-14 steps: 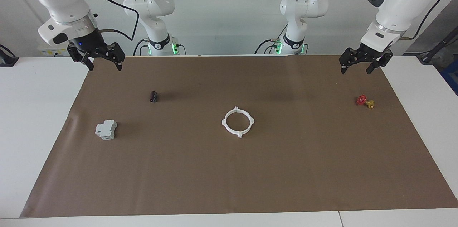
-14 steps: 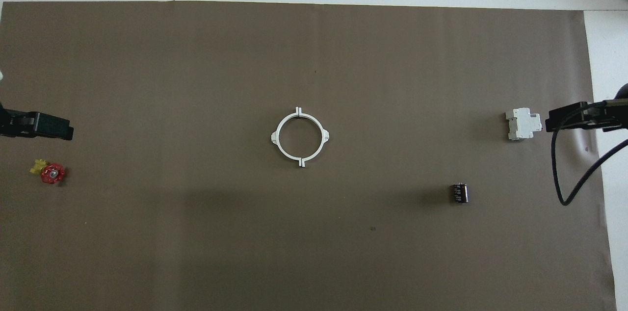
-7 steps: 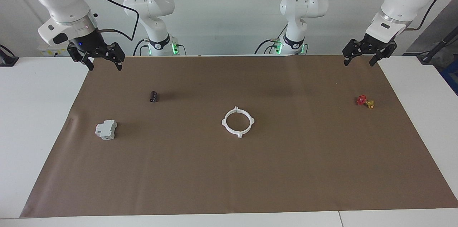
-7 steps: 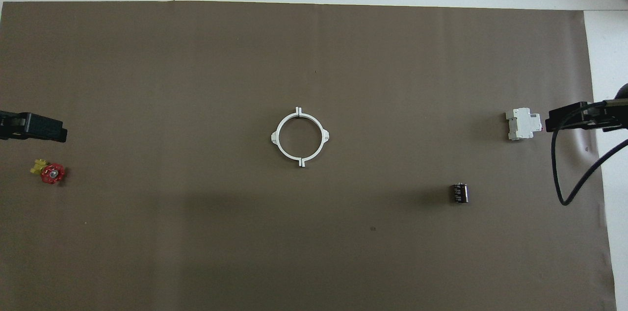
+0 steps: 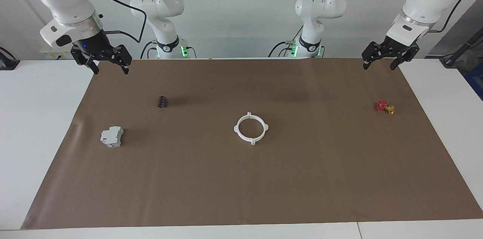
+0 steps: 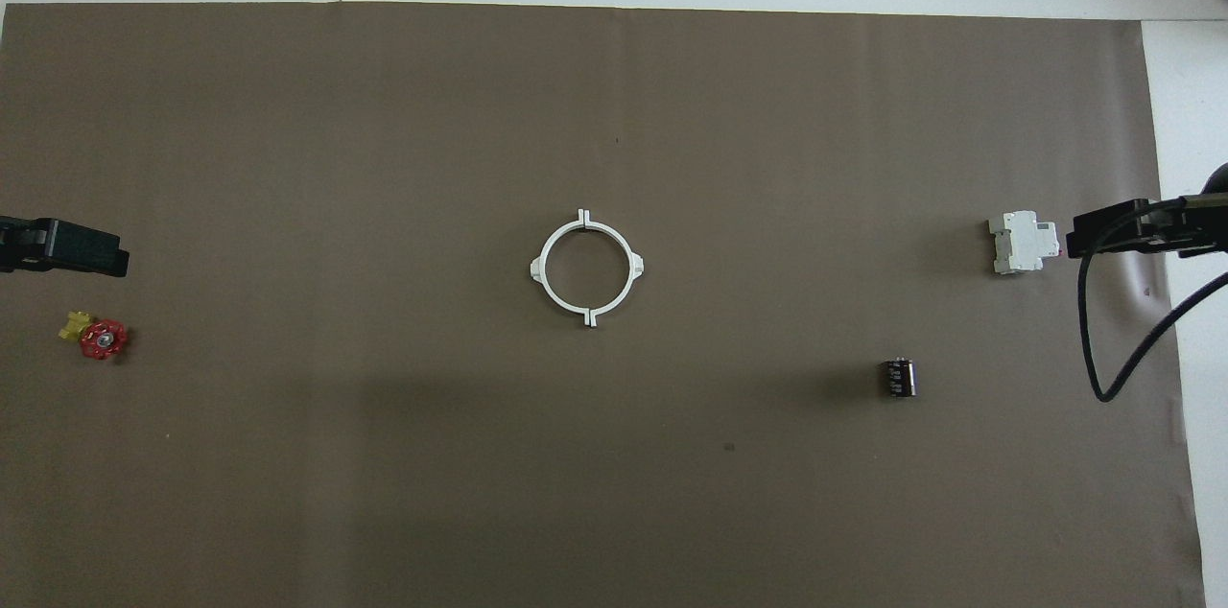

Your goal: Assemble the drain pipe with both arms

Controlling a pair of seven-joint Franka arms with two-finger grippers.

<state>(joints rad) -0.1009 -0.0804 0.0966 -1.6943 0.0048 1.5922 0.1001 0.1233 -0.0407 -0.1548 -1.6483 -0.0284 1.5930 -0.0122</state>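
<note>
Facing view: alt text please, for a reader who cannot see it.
A white ring of two joined half-arcs lies mid-mat on brown paper. The open left gripper and open right gripper hang empty over the mat's corners nearest the robots. A grey block, black cylinder and red valve lie apart.

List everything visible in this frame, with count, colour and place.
ring: 1, white, two half arcs joined, mid mat
block: 1, grey-white, toward the right arm's end
cylinder: 1, black, nearer to the robots than the block
valve: 1, red and yellow, toward the left arm's end
mat: 1, brown, on the white table
left end effector: 1, black, open, empty, over the mat's corner
right end effector: 1, black, open, empty, over the mat's other near corner
</note>
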